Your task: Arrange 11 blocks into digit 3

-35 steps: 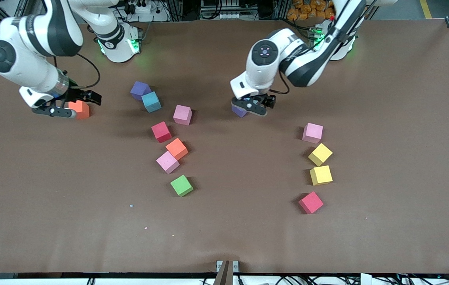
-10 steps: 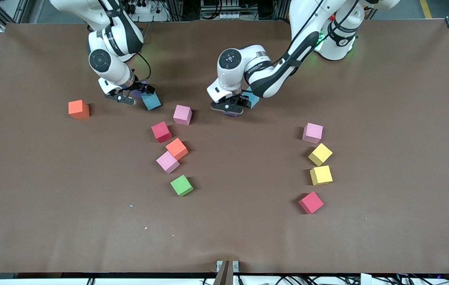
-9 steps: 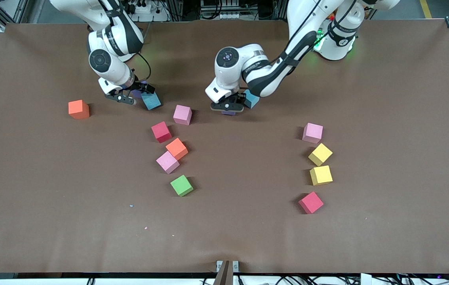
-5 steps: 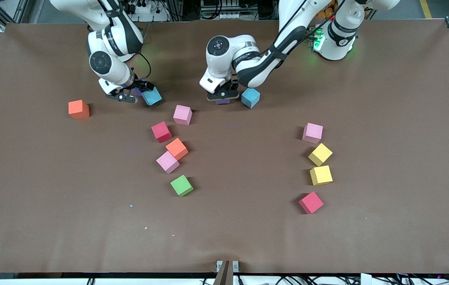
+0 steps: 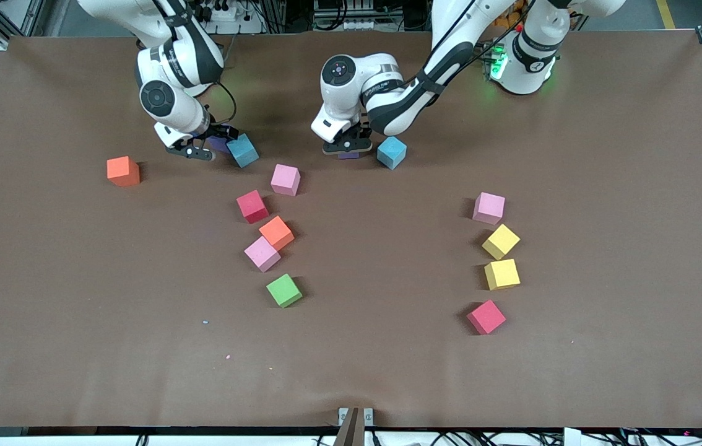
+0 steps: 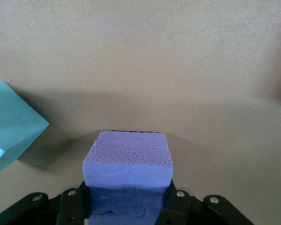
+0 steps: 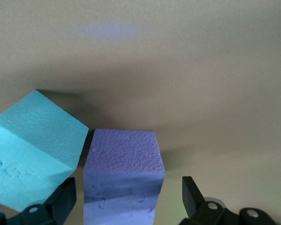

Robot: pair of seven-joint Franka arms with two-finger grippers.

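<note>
From the front, the left gripper [image 5: 347, 148] grips a purple block [image 5: 348, 155] near the desk's [image 5: 605, 155] robot-side edge, beside a light blue block [image 5: 392, 152]. In the left wrist view, its fingers [image 6: 174, 202] pinch that purple block [image 6: 128, 159]. In the right wrist view, the right gripper [image 7: 126, 199] stands wide around another purple block [image 7: 124, 173].

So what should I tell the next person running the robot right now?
Left end effector: shut on a purple block, beside a light blue block.
Right end effector: open, straddling the other purple block, close beside a second light blue block.
Done: nothing of the digit 3 is formed.
Left: all of it. The remaining blocks lie loose in two scattered groups, and one orange block sits alone toward the right arm's end.
</note>
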